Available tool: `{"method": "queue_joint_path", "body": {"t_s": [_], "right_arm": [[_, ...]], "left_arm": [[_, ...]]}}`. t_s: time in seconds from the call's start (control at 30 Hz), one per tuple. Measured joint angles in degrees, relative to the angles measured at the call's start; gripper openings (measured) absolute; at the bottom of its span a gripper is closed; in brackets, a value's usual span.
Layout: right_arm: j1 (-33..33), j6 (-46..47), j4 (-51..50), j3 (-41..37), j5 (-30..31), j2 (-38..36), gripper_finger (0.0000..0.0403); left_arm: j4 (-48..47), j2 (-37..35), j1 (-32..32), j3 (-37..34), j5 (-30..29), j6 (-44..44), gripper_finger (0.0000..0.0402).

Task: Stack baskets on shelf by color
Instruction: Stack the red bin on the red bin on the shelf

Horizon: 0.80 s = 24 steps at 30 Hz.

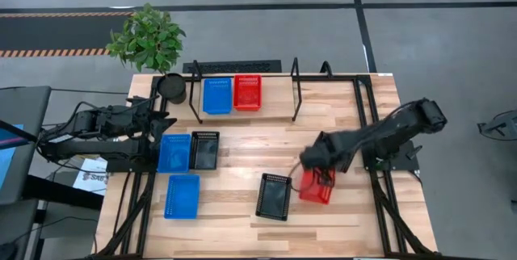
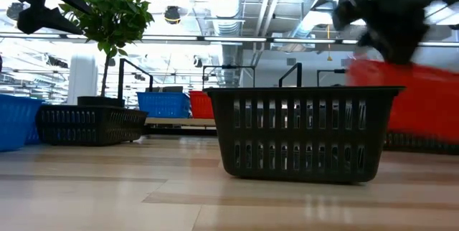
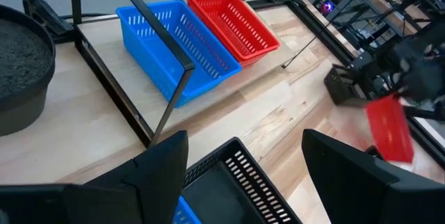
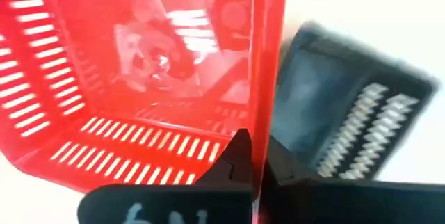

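My right gripper (image 1: pixel 313 167) is shut on a red basket (image 1: pixel 317 186) at the table's right middle, beside a black basket (image 1: pixel 275 196) that rests on its base. My left gripper (image 3: pixel 243 175) is open and empty at the left, near another black basket (image 1: pixel 204 149), which has a blue basket (image 1: pixel 174 153) next to it. A second blue basket (image 1: pixel 182 195) lies near the front left. On the shelf (image 1: pixel 323 98), a blue basket (image 1: pixel 216 94) and a red basket (image 1: pixel 247 92) stand side by side. My right gripper pinches the red basket's side wall (image 4: pixel 264 123), the one facing the black basket, at its rim. One finger (image 4: pixel 238 156) is inside the basket and the other is outside. The fingers come from above, nearly straight down. The basket hangs tilted below them (image 3: pixel 389 130).
A round black plant pot (image 1: pixel 171 88) with a green plant (image 1: pixel 147 35) stands at the shelf's left end. The shelf's black hoops (image 1: pixel 296 90) rise above its board. Bare tabletop lies between the two arms (image 1: pixel 242 151) and near the front edge.
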Motion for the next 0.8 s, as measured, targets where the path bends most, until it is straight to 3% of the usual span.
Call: {"method": "queue_joint_path", "body": {"t_s": [0.17,0.4,0.6,0.8], "right_arm": [[-7.8,-8.7,-3.5,10.7,5.4,-1.5,0.0014],[-20.5,-28.0,7.7,23.1,9.5,1.6,0.0006],[-29.4,-42.0,19.9,33.8,9.1,9.7,0.0018],[-35.7,-53.1,21.8,47.4,5.6,22.0,0.0008]], "left_arm": [[0.0,0.0,0.0,0.0,0.0,0.8,0.0269],[0.0,0.0,0.0,0.0,-0.2,0.9,0.0269],[0.0,0.0,0.0,0.0,-0.5,1.7,0.0269],[0.0,0.0,0.0,0.0,-0.5,1.7,0.0269]]}}
